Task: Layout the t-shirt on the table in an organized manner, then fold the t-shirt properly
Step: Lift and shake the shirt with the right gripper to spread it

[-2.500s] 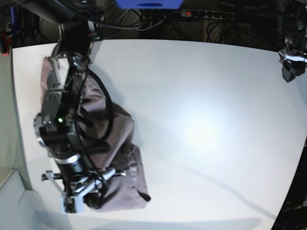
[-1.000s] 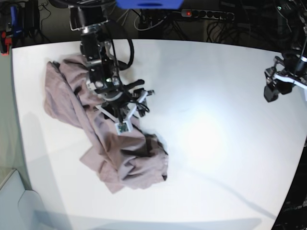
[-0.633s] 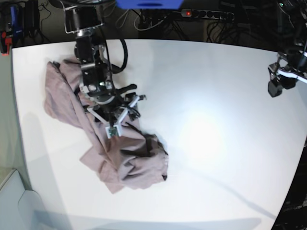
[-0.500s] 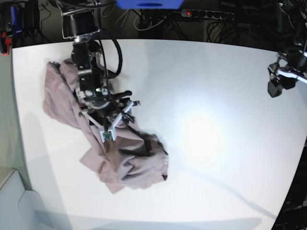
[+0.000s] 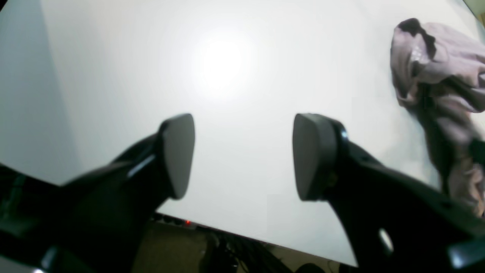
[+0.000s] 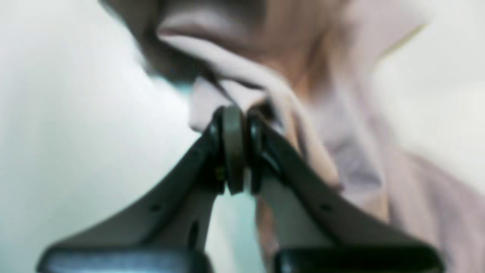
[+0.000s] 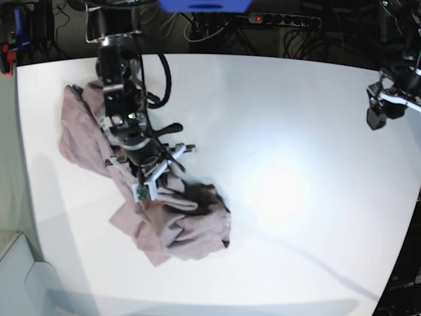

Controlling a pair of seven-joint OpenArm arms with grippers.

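Pinching a fold of the shirt (image 6: 341,125) between my right gripper's (image 6: 238,125) pads, I have the jaws pressed together with a thin ridge of cloth caught at the tips; the wrist view is blurred, so I cannot tell which part of the garment this is. I judge the hold sits on an upper fold so the bundle can be lifted and drawn out flat, since the laying-out is not yet done.

Just past the tips the fabric rises in rumpled pink folds, with shadowed hollows beyond. In the base view the shirt (image 7: 164,217) lies heaped under and around that gripper (image 7: 146,187), one end trailing back beneath my arm toward the table's (image 7: 276,118) rim, the other bunched ahead of the tips.

My left gripper (image 5: 242,155) hangs with its jaws apart and nothing between them, above bare table, well apart from the cloth, which shows only off to one side of it. I take it to be waiting for a second edge to appear.

No label, brand or writing can be read anywhere on the cloth.
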